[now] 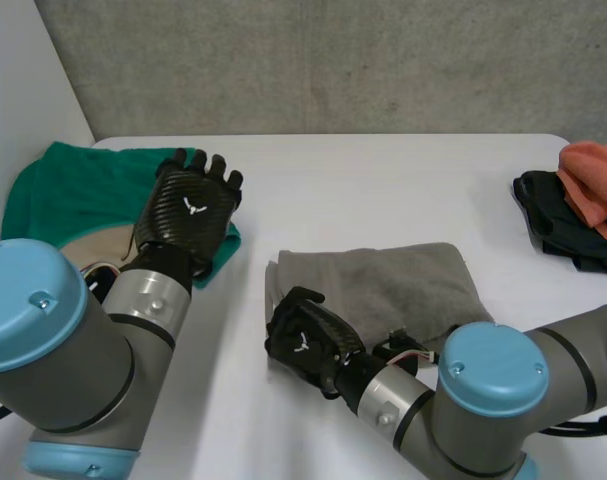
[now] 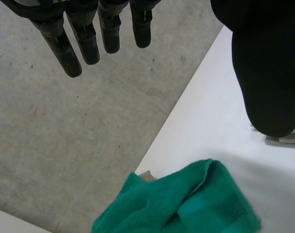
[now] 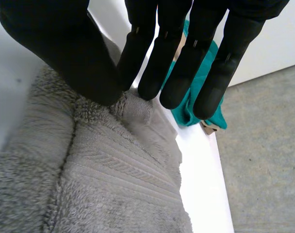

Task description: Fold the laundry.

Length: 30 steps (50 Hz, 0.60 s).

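Fingers point(image 2: 69, 53) of the left hand point(image 1: 188, 205) hang straight, slightly spread, above the green towel point(image 1: 63, 185). On the table point(image 1: 383, 180), the right hand point(image 1: 305, 340) pinches the folded grey towel's point(image 1: 393, 285) left corner (thumb against fingers); next, likely, carrying it across.

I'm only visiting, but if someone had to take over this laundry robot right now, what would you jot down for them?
Left hand: open, empty, raised over the bunched green towel.
Right hand: pinching a corner of the grey towel between thumb and fingers.
Grey towel looks folded already; orange cloth lies on black cloth at the right edge of the table.
Left to do: finish the grey, fold the others.
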### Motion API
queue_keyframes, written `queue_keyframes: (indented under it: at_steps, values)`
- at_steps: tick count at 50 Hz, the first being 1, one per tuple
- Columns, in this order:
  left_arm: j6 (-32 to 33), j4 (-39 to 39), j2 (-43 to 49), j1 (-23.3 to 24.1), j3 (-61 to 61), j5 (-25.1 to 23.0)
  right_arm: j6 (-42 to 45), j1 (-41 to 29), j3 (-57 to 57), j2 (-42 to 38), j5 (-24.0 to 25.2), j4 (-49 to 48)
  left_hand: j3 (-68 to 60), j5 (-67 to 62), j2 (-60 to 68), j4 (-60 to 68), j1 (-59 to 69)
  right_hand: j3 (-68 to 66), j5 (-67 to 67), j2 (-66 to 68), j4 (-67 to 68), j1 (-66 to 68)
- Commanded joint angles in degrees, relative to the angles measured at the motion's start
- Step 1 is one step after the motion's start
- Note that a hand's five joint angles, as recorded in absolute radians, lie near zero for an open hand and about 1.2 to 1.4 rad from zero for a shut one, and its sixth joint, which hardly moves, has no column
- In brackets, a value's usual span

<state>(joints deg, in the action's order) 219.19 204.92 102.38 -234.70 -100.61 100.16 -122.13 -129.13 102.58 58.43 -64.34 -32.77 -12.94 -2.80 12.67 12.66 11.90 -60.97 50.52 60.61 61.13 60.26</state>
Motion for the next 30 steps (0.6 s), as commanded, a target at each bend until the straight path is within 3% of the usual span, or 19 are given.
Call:
queue_keyframes:
  at_steps: [1,3,7,11,16,23,26,30]
  values:
    - [0.01,1.18,3.17,2.4,4.18,0.04,-10.2,7.04,3.67,11.34,-1.05,0.08,1.38,1.24,-1.11,-1.1,-0.34,44.78,-44.33,-44.41,-44.94,-44.07]
    - [0.01,1.36,4.31,3.45,5.77,0.04,-19.75,9.93,4.99,14.68,-1.23,0.43,1.38,1.24,-1.11,-1.1,-0.34,50.97,-50.52,-50.61,-51.13,-50.26]
    - [-0.51,1.45,8.09,6.53,10.24,0.13,-34.44,13.02,5.79,20.3,-1.49,3.22,1.04,0.9,-0.77,-0.76,0.0,50.97,-50.52,-50.61,-51.13,-50.26]
    - [-2.27,1.45,12.13,9.69,14.55,0.13,-39.67,19.33,5.61,24.01,-3.59,12.6,1.04,0.9,-0.77,-0.76,0.0,50.97,-50.52,-50.61,-51.13,-50.26]
    - [-4.9,0.84,18.97,12.42,17.98,0.13,-37.31,25.59,5.61,22.96,-5.88,22.04,0.71,0.57,-0.44,-0.43,0.33,50.97,-50.52,-50.61,-51.13,-50.26]
    - [-4.65,-0.48,24.53,12.78,19.04,0.21,-28.01,29.81,6.84,17.61,-8.52,22.76,-0.13,-0.27,0.4,0.41,1.17,50.07,-49.62,-49.7,-50.23,-49.35]
    - [-4.73,-2.41,24.88,12.6,18.61,0.3,-25.8,30.69,6.58,14.97,-9.05,22.75,0.04,-0.1,0.23,0.25,1.01,42.34,-41.9,-41.98,-42.5,-41.63]
    - [-5.35,-4.7,24.01,12.86,17.29,1.0,-23.68,31.05,5.09,11.36,-9.75,23.19,-0.13,-0.27,0.4,0.42,1.18,17.82,-17.37,-17.45,-17.98,-17.11]
